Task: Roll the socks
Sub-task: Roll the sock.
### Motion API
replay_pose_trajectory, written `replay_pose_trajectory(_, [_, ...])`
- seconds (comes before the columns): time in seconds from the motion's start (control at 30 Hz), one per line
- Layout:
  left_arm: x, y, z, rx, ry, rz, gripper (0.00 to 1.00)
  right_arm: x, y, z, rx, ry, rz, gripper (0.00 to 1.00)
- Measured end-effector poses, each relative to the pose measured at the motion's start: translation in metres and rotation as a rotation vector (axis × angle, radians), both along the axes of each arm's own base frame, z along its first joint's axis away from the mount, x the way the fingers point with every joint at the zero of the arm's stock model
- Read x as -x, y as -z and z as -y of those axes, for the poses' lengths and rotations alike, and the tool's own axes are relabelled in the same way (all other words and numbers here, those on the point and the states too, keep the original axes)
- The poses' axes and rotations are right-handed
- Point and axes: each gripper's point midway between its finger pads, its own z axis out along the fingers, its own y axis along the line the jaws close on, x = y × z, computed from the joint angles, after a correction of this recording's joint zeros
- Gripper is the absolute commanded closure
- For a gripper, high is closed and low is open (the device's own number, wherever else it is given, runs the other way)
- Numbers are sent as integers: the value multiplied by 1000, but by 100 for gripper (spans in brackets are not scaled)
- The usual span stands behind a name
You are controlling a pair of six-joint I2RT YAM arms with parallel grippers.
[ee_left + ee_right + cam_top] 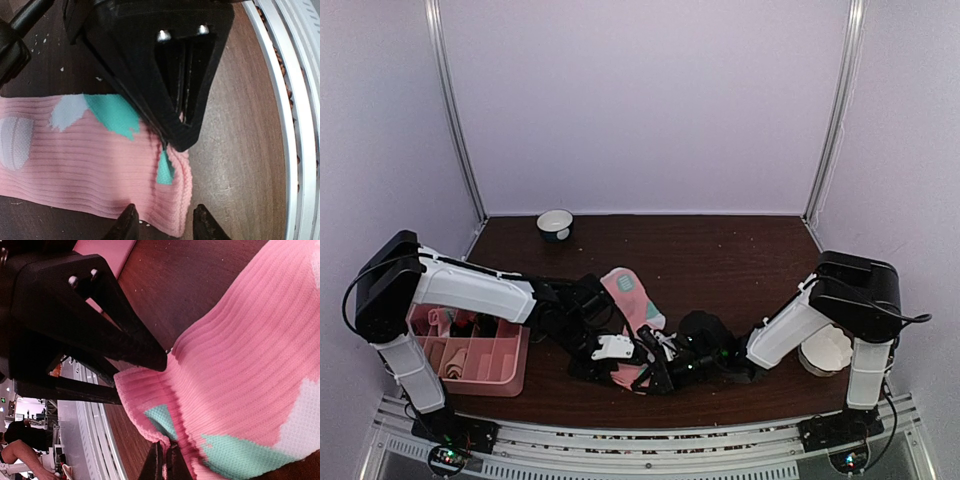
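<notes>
Your right gripper [165, 464] is pinched closed on the cuff edge of the pink sock [240, 365]. Your left gripper [167, 226] faces it, fingers apart astride that cuff, seemingly not clamping. Both arms reach low toward the sock.

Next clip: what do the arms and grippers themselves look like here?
Both match: the left arm and right arm have white links between boxy black joint housings, with a thin black cable looping off the shoulder. The left gripper and right gripper are black, tapered fingers on a wedge-shaped body with two silver screws.
</notes>
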Motion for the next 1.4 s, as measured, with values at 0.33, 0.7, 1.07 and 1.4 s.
replay_pose_trajectory(0.33, [4,-4,3,10,-23,-45,59,-1,0,-2,-8,27,-46,100])
replay_pose_trajectory(0.7, [3,7,5,-30,-26,-26,65,-1,0,-3,-14,42,-70,100])
replay_pose_trajectory(1.07, [4,1,6,-15,-10,-24,75,-1,0,-2,-22,47,-78,100])
replay_pose_trajectory(1.4, [5,11,6,-34,-13,-44,100,-1,0,-2,-22,51,-84,97])
